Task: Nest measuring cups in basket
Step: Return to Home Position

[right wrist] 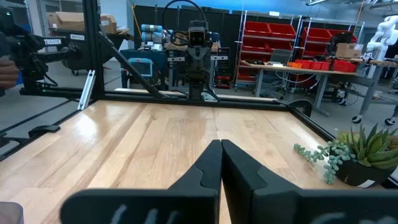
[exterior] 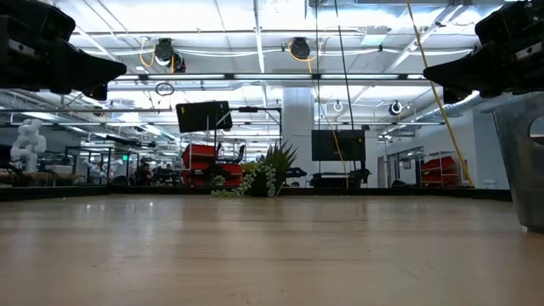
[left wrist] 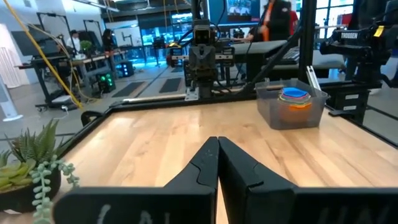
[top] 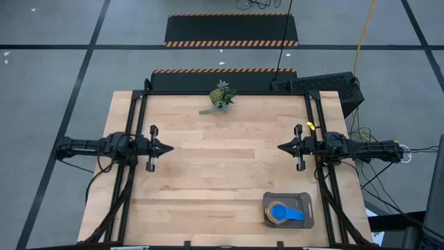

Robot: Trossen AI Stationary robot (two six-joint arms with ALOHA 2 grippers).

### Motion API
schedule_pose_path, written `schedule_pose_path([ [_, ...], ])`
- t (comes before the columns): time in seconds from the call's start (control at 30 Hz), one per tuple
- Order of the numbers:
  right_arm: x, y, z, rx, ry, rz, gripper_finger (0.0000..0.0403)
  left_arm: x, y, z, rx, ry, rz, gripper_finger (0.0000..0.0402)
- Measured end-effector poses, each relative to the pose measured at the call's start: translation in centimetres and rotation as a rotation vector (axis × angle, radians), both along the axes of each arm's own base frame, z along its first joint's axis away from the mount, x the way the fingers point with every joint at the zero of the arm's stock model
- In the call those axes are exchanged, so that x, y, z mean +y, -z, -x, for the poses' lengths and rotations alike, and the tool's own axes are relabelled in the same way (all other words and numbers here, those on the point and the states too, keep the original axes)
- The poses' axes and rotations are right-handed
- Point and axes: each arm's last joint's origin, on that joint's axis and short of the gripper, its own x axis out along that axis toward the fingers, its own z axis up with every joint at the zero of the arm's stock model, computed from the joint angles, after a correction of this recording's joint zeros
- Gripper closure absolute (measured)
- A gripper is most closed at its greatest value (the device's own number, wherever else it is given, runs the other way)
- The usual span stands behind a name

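Our cups [top: 283, 212] sit nested in the basket [top: 309, 198]. We judge nothing remains to carry, so left pincer [top: 168, 147] and right pincer [top: 281, 147] hang closed, empty.

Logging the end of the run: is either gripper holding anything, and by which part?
Nothing is held. The left gripper and right gripper are shut and empty; the measuring cups sit stacked in the basket.

One worktop [top: 222, 173] carries one basket [top: 302, 198] and one plant sprig [top: 220, 97], well apart from the basket. Inside the basket sits one nested stack of measuring cups [top: 284, 213]; three colours show, but the full count cannot be told. There are two hands, the left hand [top: 166, 147] and the right hand [top: 283, 147].
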Motion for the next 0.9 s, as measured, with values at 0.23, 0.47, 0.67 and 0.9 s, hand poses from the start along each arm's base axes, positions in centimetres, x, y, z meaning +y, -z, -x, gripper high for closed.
schedule_pose_path([
  [0.23, 0.00, -0.01, 0.00, -0.001, 0.000, 0.000, 0.0403, -0.02, 0.18, -0.17, 0.024, 0.001, 0.007, 0.0394],
  [0.47, 0.00, 0.00, 0.00, 0.000, 0.000, 0.000, 0.0403, -0.02, 0.07, -0.20, 0.008, 0.000, 0.009, 0.0394],
  [0.67, 0.00, 0.00, 0.00, 0.000, 0.000, 0.000, 0.0403, -0.02, -0.03, -0.20, -0.002, 0.001, 0.011, 0.0394],
  [0.9, 0.00, 0.00, 0.00, 0.000, 0.000, 0.000, 0.0403, -0.02, -0.07, -0.20, -0.006, 0.001, 0.012, 0.0394],
])
